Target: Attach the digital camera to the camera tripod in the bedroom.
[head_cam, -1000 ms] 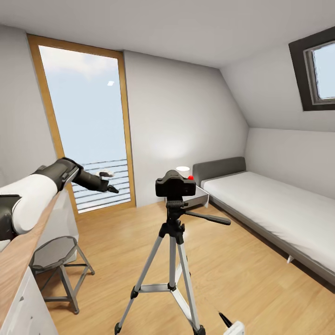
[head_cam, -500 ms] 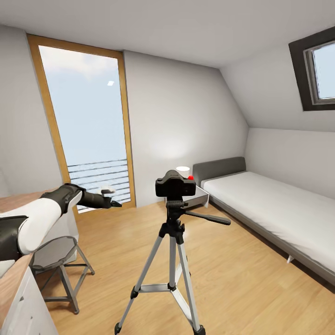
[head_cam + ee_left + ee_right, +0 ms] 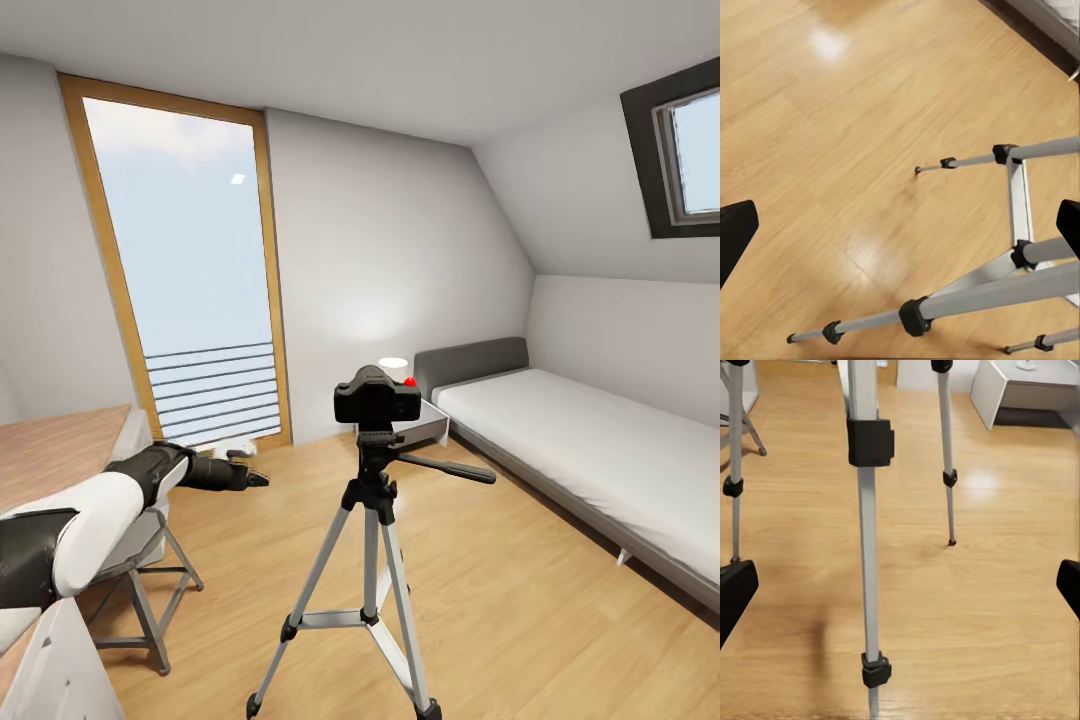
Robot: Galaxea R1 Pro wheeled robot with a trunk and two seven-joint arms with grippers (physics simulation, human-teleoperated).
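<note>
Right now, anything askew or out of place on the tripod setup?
Nothing stands out. The digital camera sits level on the camera tripod, whose legs are spread evenly on the wood floor. The left gripper is off to the side.

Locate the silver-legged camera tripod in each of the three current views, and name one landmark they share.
Head view: the silver-legged camera tripod stands at centre, the black digital camera on its head.
Left wrist view: its silver legs and centre brace cross the frame from the right edge.
Right wrist view: three upright legs, the nearest left of centre.
Shared landmark: the light wood floor under the legs.
</note>
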